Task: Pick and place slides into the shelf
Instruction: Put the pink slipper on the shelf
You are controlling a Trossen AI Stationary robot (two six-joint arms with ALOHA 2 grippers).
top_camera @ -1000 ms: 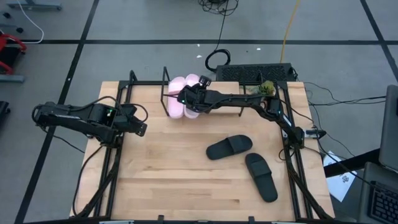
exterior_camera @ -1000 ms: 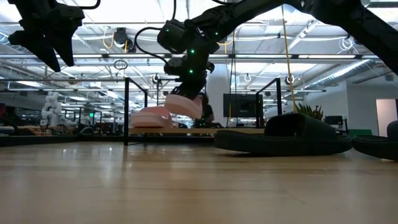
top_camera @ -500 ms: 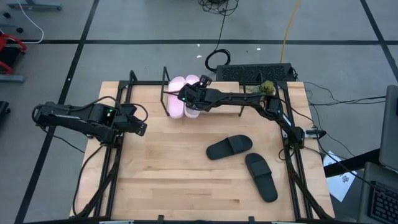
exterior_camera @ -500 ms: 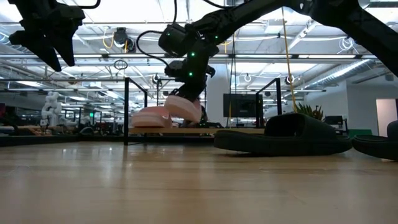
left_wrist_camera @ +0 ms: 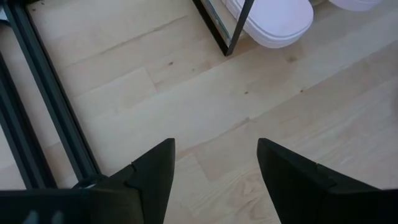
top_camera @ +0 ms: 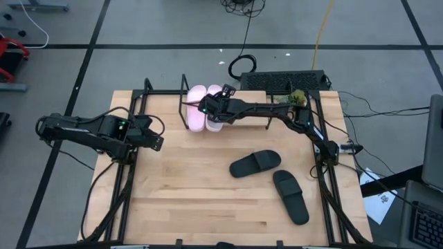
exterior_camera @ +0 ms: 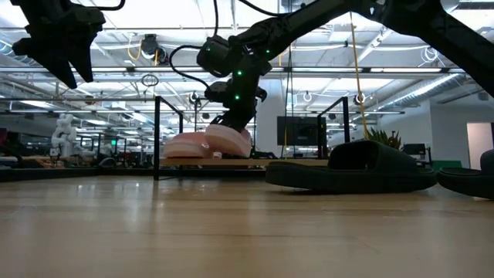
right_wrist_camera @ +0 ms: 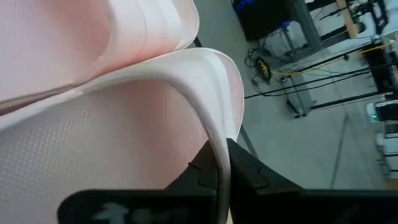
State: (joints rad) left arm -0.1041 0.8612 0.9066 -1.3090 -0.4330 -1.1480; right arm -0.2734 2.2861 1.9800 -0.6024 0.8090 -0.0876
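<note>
At far centre, my right gripper (top_camera: 210, 105) pinches the thin strap edge of a soft, light pale-pink foam slide (top_camera: 215, 119) over the wooden-board shelf (top_camera: 166, 104); my left gripper (left_wrist_camera: 214, 165) waits open at left.

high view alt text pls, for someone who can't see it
From above, the right gripper holds a pale pink slide at the shelf on the table's far edge, beside the other pink slide. Two black slides lie on the table nearer the right; the left gripper waits at left.
</note>
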